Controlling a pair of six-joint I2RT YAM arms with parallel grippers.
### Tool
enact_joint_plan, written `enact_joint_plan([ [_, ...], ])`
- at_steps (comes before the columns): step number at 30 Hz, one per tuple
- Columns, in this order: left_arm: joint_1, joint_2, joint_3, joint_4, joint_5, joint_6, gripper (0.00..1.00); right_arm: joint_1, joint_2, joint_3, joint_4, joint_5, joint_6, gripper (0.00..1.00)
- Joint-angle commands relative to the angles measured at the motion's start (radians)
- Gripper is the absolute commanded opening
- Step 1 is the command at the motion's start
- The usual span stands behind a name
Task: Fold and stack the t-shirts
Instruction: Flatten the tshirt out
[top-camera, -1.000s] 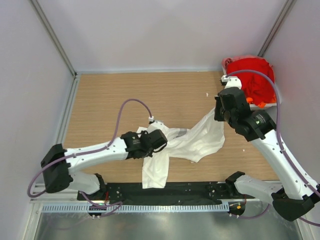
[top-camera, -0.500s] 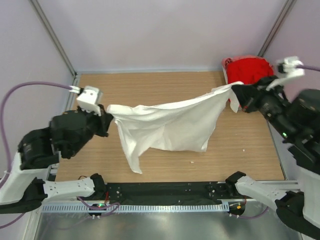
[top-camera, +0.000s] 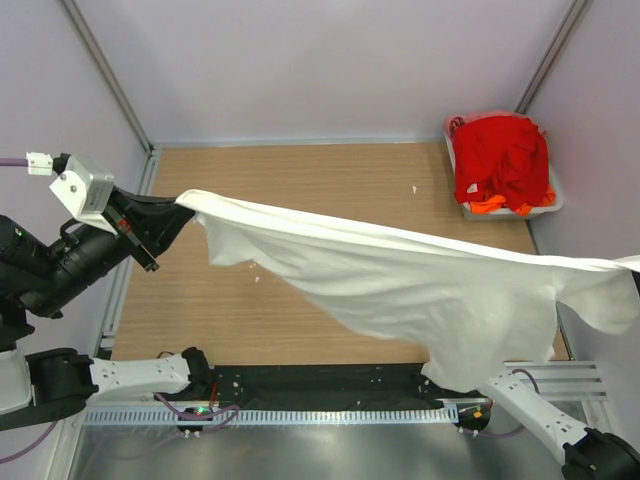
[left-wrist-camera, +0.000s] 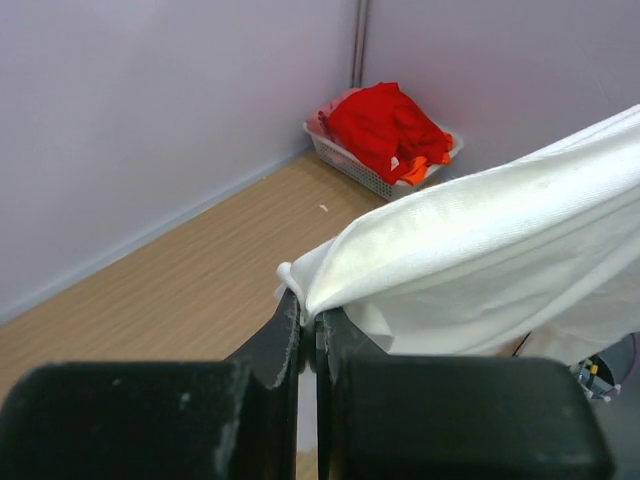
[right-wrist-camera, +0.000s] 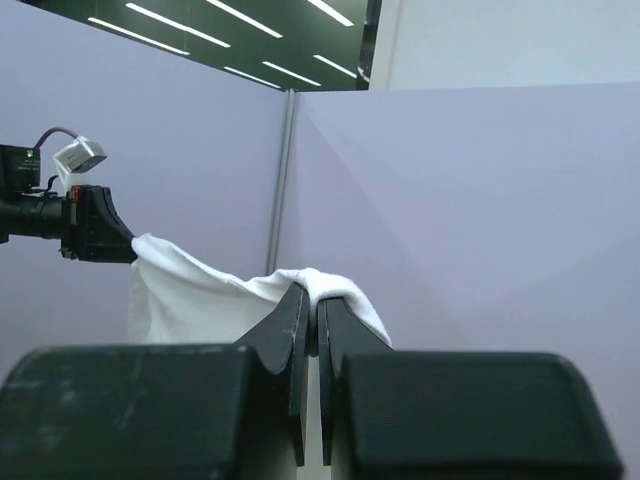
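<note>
Stretched wider since earlier: white t-shirt (top-camera: 400, 280), taut above worktop (top-camera: 330, 180), one edge pinched in closed left hand (left-wrist-camera: 308, 318), opposite edge in closed right hand (right-wrist-camera: 310, 300); red t-shirts (top-camera: 500, 155) in tub (top-camera: 552, 205).

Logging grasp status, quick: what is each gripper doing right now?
Left gripper: closed, holding one end of the white t-shirt.
Right gripper: closed, holding the other end of the white t-shirt.

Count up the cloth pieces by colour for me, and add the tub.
white t-shirt: 1
red cloth, bunched in the tub: 1 heap (I cannot tell how many pieces are in it)
orange cloth, showing under the red: 1
pale tub: 1
Total: 4
</note>
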Motion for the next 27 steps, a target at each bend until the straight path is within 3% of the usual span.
enact_joint_plan([
  [1, 0.018, -0.013, 0.032, 0.044, -0.042, 0.132, 0.0, -0.001, 0.066, 0.025, 0.124, 0.038, -0.078, 0.01],
  [4, 0.018, -0.001, -0.018, 0.072, -0.085, 0.158, 0.0, -0.001, 0.156, 0.022, 0.124, 0.058, -0.093, 0.01],
  [8, 0.018, 0.065, -0.121, 0.089, -0.334, 0.185, 0.0, -0.001, 0.303, -0.025, 0.129, 0.188, -0.117, 0.01],
  [11, 0.03, 0.11, -0.227, 0.136, -0.445, 0.185, 0.0, -0.001, 0.446, -0.122, 0.178, 0.327, -0.156, 0.01],
  [14, 0.206, 0.126, -0.35, 0.164, -0.345, 0.132, 0.0, -0.003, 0.589, -0.197, 0.19, 0.424, -0.174, 0.01],
  [15, 0.366, 0.136, -0.384, 0.173, -0.236, 0.115, 0.0, -0.001, 0.697, -0.207, 0.198, 0.449, -0.183, 0.01],
  [17, 0.537, 0.204, -0.491, 0.205, -0.122, 0.095, 0.0, -0.013, 0.84, -0.201, 0.214, 0.499, -0.19, 0.01],
  [18, 0.71, 0.241, -0.523, 0.221, -0.015, 0.093, 0.0, -0.029, 1.005, -0.17, 0.21, 0.504, -0.176, 0.01],
  [19, 0.79, 0.365, -0.545, 0.234, 0.019, 0.052, 0.0, -0.065, 1.099, -0.12, 0.19, 0.495, -0.112, 0.01],
  [20, 0.866, 0.439, -0.53, 0.242, 0.035, -0.007, 0.12, -0.096, 1.2, 0.07, 0.076, 0.49, -0.069, 0.38],
  [21, 0.994, 0.543, -0.42, 0.203, 0.159, -0.075, 0.39, -0.121, 1.447, 0.208, -0.012, 0.489, -0.026, 0.8],
  [22, 1.041, 0.635, -0.352, 0.161, 0.224, -0.122, 0.87, -0.157, 1.556, 0.368, -0.105, 0.496, 0.017, 0.99],
  [23, 1.069, 0.788, -0.289, 0.102, 0.28, -0.165, 0.99, -0.167, 1.668, 0.677, -0.194, 0.522, 0.057, 1.0],
  [24, 1.076, 0.832, -0.217, 0.095, 0.282, -0.166, 1.0, -0.17, 1.739, 0.783, -0.295, 0.539, 0.063, 1.0],
  [25, 1.073, 0.858, -0.192, 0.089, 0.266, -0.164, 1.0, -0.169, 1.796, 0.845, -0.308, 0.542, 0.062, 1.0],
  [27, 1.07, 0.857, -0.184, 0.09, 0.269, -0.167, 1.0, -0.162, 1.74, 0.724, -0.226, 0.547, 0.05, 1.0],
])
